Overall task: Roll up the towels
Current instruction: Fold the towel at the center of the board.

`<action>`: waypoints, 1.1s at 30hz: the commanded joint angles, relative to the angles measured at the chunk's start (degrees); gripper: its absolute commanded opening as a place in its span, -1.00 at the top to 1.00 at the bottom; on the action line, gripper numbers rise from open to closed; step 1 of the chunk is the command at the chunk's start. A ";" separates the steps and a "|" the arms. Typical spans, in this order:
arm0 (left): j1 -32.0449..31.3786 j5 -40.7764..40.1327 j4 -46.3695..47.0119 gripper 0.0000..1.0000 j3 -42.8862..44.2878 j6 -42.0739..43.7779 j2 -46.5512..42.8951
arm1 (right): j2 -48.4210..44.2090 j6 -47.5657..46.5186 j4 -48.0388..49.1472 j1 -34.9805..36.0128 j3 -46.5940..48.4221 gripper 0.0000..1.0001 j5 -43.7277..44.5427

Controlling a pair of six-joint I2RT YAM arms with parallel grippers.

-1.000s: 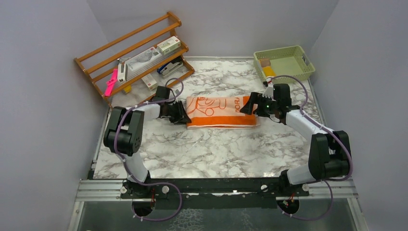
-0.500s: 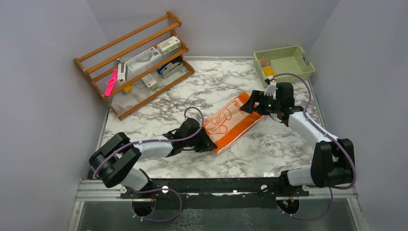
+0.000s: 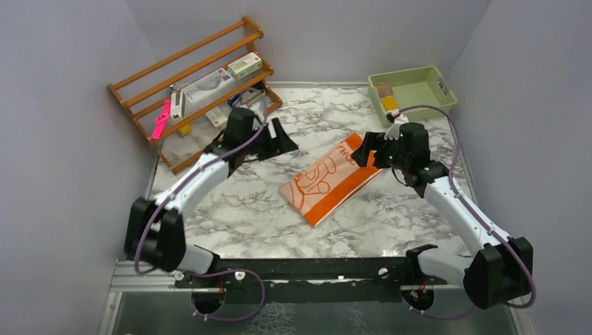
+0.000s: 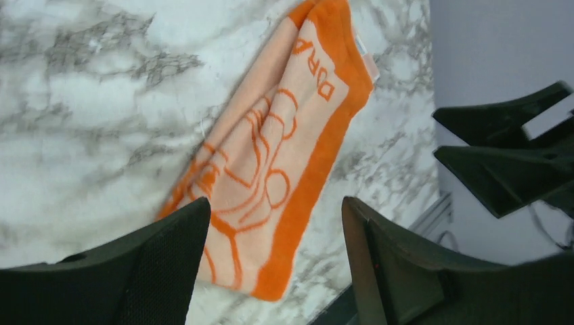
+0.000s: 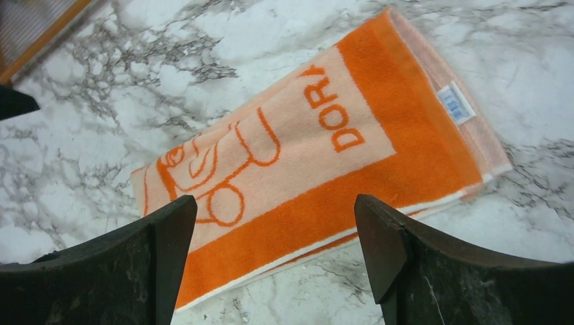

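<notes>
1. Observed orange-and-peach towel [image 3: 333, 178] at centre of the top view, folded into a long flat strip on the marble table [image 3: 279, 216] and set diagonally, running from lower left to upper right.
2. Noted cartoon outline print towards the strip's lower-left end, and lettering beginning "DOR" towards its upper-right end. Noted also a solid orange band along one long edge and a small white label [image 5: 455, 103] at the upper-right end.
3. Located left gripper [image 3: 279, 136] left of centre in the upper half of the top view, beside the wooden rack [image 3: 195, 84] and well apart from the towel.
4. Checked left wrist view: fingers spread wide and gripping nothing. Saw the towel lying on the marble beyond the gap.
5. Located right gripper [image 3: 364, 150] over the towel's upper-right end in the top view.
6. Checked right wrist view: fingers spread wide at lower left and lower right of the frame, with the towel flat on the table between and beyond them. No cloth pinched. Could not tell from the top view whether the fingertips touch the fabric.
7. Logged green basket [image 3: 412, 91] at upper right of the top view, apart from the towel.
</notes>
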 commanded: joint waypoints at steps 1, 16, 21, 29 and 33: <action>-0.27 22.50 -12.72 -0.27 18.17 25.02 23.46 | -5.40 4.82 -0.35 -0.10 -1.53 -0.77 8.44; -13.38 30.61 -17.34 1.00 78.82 35.40 70.03 | -21.53 8.31 -9.00 -0.29 0.20 -0.78 21.78; -15.00 23.93 -17.09 1.00 86.43 32.40 79.15 | -22.62 8.37 -10.63 -0.28 0.22 -0.79 21.83; -11.85 4.36 -16.84 1.00 79.85 28.51 81.05 | -21.25 8.07 -10.66 -0.29 1.53 -0.79 20.36; -5.96 -1.64 -17.77 1.00 78.89 24.19 80.06 | -19.71 4.49 -8.79 -0.28 1.39 -0.79 17.25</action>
